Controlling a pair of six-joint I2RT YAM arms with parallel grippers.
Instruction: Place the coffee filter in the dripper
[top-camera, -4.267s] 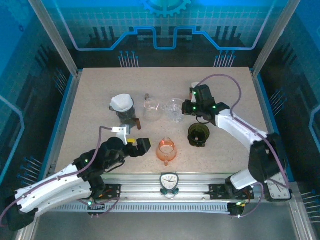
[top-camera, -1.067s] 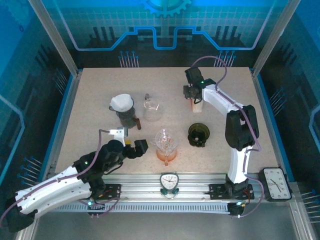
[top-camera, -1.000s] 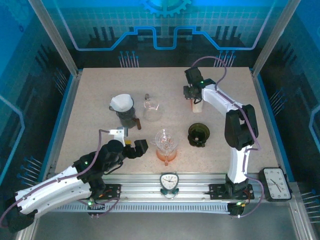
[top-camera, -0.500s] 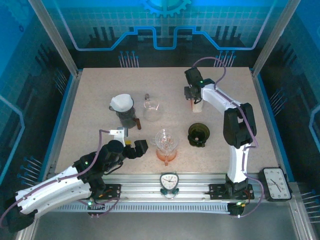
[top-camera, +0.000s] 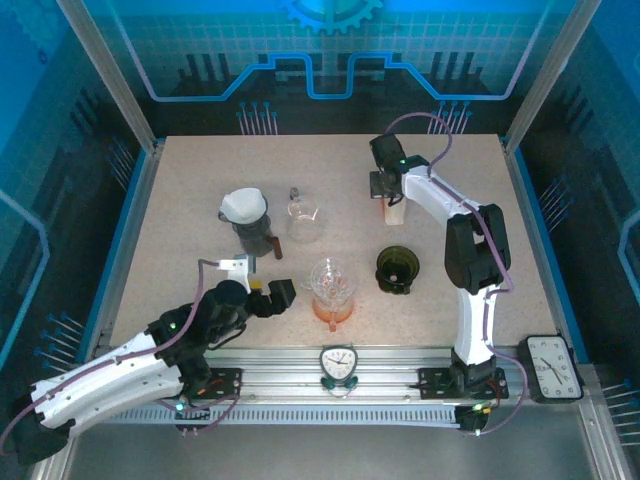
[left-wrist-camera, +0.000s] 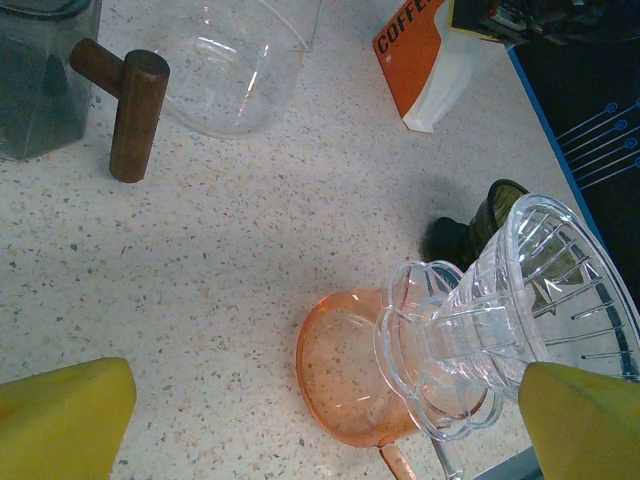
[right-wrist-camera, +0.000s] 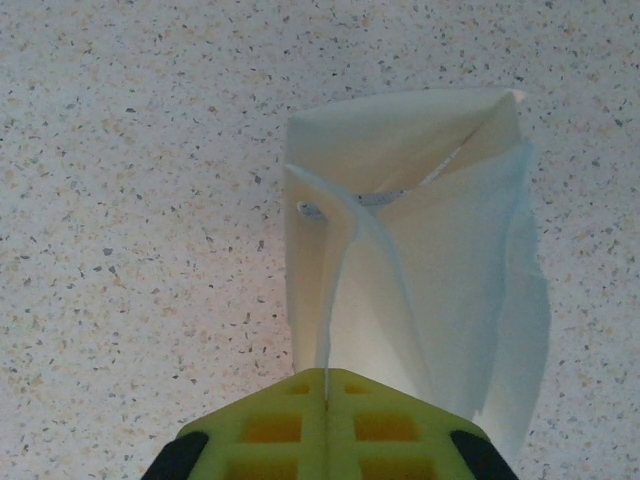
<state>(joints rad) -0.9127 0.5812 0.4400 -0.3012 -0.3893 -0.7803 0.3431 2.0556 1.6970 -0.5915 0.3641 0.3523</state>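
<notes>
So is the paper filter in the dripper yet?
Not yet. Done: the clear dripper already sits on the orange jug, with nothing inside it. In hand: the right claw is shut on the edge of a white filter sticking out of the filter pack. Left: pull it out, carry it over and set it in the dripper.

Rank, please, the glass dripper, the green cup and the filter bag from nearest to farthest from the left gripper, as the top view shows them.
1. The glass dripper, just right of the left gripper, sitting on the orange jug.
2. The green cup, farther right, mid-table.
3. The filter bag, farthest, behind the cup toward the back right.
</notes>
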